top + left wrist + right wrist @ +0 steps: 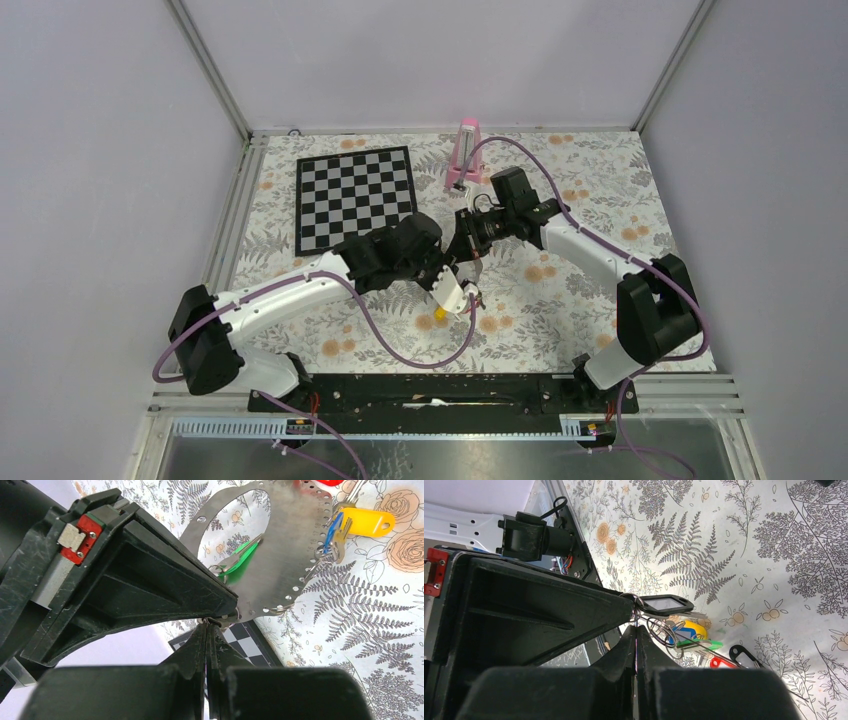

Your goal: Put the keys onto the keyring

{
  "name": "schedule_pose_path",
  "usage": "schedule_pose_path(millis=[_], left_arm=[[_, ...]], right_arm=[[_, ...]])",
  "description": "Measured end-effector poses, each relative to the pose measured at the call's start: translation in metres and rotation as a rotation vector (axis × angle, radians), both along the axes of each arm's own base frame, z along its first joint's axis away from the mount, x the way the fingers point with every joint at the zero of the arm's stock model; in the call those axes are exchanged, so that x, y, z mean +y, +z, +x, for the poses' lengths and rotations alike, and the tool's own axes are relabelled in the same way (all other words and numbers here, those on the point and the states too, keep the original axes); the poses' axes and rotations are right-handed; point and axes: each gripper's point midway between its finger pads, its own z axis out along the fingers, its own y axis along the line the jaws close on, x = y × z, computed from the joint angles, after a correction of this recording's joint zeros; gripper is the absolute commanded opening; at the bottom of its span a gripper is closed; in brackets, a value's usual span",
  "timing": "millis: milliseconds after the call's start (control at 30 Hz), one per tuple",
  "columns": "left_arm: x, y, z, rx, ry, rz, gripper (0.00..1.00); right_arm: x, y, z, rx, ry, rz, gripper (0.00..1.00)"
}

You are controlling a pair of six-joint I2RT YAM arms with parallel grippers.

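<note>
Left gripper [212,625] pinches the thin, perforated steel keyring [295,545] at its rim; right gripper [636,612] clamps the glossy oval-tagged black key [666,605]; floral table [774,555] open around.

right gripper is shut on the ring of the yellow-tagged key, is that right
No. The right gripper is shut on the ring of the black-tagged key, not the yellow one. The yellow tag sits just beyond it, outside the gripper. The right wrist view shows this.
</note>
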Motion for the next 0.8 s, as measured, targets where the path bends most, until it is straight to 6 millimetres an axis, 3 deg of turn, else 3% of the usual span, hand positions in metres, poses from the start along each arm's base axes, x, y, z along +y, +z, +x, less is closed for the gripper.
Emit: schedule_pose_path(millis=[800], left_arm=[[0.008, -0.012, -0.002, 0.032, 0.033, 0.023, 0.00]], right_arm=[[-0.004, -0.005, 0.009, 0.000, -0.025, 0.005, 0.00]])
